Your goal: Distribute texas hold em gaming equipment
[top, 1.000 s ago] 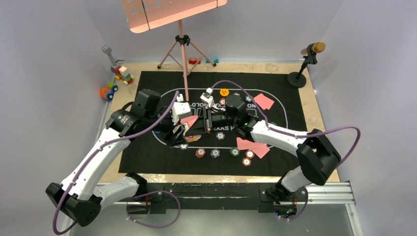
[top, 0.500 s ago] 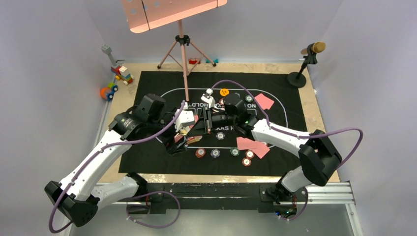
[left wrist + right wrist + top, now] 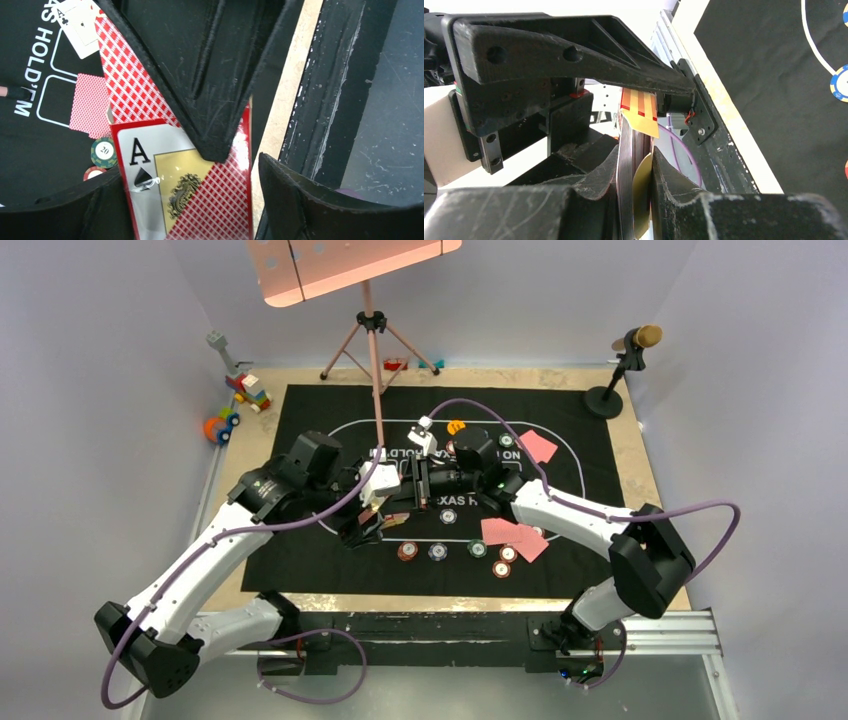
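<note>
Found toy blocks crowding the far-left corner of the table, off the black mat. Noted a bare strip of wood along the mat's left edge and open felt just inside it.

Saw the left arm stretched from its base up and rightward, elbow bent outward, wrist dipped toward the mat's middle. Counted one music stand planted at the far edge, just behind the meeting point of the two arms.

Placed the left gripper astride the card box, one finger at each long edge. Saw no real squeeze yet, mere bracketing. Saw the right gripper clamped shut on the same box, viewed edge-on between its fingers. Met little spare room there, both grippers nose to nose over the printed oval.

Counted seven poker chips in plain view from above: five bunched near the oval's near line, one just inside it, one at the oval's far right. Added one orange button disc beyond the grippers.

Counted two patches of pink-backed cards: an overlapping bunch touching the five chips, another lying apart at the far right.

Traced the right arm from its base to a high elbow at the right, then leftward and low across the felt. Spotted one microphone at the far-right corner, open felt lying between it and the cards.
</note>
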`<state>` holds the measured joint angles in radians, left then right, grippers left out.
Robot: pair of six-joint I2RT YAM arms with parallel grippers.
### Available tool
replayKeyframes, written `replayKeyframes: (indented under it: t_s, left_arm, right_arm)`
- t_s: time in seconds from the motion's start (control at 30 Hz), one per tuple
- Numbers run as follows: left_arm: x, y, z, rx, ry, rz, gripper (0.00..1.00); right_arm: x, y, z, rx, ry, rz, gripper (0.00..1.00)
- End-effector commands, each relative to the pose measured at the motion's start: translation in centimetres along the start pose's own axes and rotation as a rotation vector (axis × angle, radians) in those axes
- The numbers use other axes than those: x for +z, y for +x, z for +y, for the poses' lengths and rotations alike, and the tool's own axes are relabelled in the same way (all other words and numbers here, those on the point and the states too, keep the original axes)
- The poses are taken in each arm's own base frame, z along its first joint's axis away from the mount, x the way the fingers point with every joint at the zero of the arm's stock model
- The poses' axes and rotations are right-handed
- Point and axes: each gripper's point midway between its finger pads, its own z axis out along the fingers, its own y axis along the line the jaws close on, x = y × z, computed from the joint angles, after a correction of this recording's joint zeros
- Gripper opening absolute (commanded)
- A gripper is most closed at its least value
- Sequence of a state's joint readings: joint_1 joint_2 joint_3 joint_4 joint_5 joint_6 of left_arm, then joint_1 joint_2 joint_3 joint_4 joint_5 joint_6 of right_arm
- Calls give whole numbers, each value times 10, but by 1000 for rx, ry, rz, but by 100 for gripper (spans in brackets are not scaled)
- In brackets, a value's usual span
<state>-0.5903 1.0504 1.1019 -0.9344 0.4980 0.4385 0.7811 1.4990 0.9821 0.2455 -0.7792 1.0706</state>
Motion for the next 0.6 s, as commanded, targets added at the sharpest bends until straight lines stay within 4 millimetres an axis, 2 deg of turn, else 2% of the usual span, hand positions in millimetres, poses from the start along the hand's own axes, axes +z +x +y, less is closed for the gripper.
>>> replayKeyframes:
  t_s: [0.0, 0.13, 0.3, 0.47, 0.57]
  left_arm:
    - [3, -6, 5, 42, -4, -15, 77]
    - [4, -1, 2, 48, 4, -4, 63]
    - [2, 5, -2, 38, 7, -1, 52]
    - [-2, 6, -11, 10, 25, -15, 46]
    - [-2, 7, -15, 0, 34, -19, 46]
  right_arm:
    - [1, -9, 31, -87, -75, -9, 5]
    - [1, -9, 29, -81, -68, -3, 12]
    - [0, -5, 23, -69, -54, 15, 35]
    - [-11, -10, 9, -65, -11, -10, 52]
    - [-18, -14, 9, -74, -3, -32, 59]
